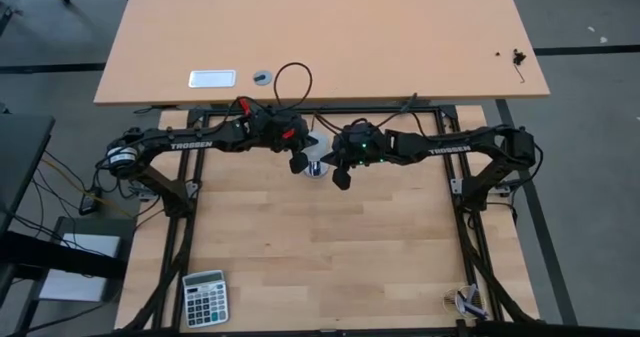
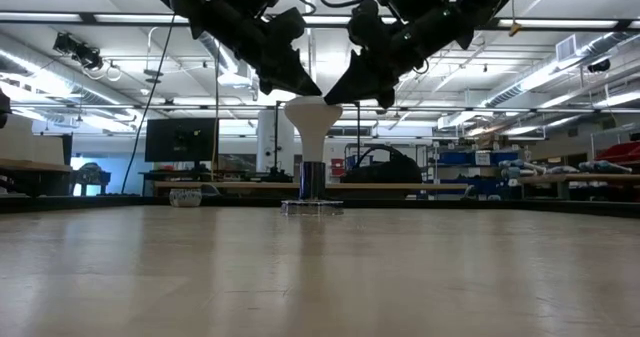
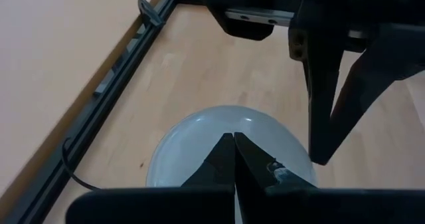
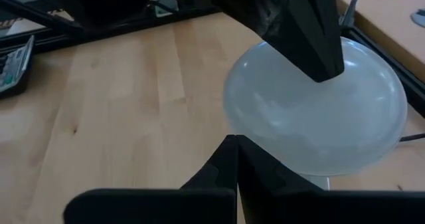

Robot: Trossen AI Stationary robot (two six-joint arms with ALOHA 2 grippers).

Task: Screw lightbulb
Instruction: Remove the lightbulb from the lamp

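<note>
The wooden table (image 1: pixel 320 257) bears the silver socket disc (image 2: pixel 311 207) with the white flood lightbulb (image 2: pixel 313 127) standing in it, dome up. The left gripper (image 2: pixel 300 85) and right gripper (image 2: pixel 335 87) (both pinched shut, holding nothing) meet just above the dome

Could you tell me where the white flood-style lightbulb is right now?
The white flood-style lightbulb stands upright, dome up, mid-table in the low view, directly beneath the shut left gripper and right gripper.

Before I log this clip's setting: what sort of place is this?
Probably a robotics lab or workshop: open ceiling with strip lights, a monitor on a bench, stocked shelving behind the table.
</note>
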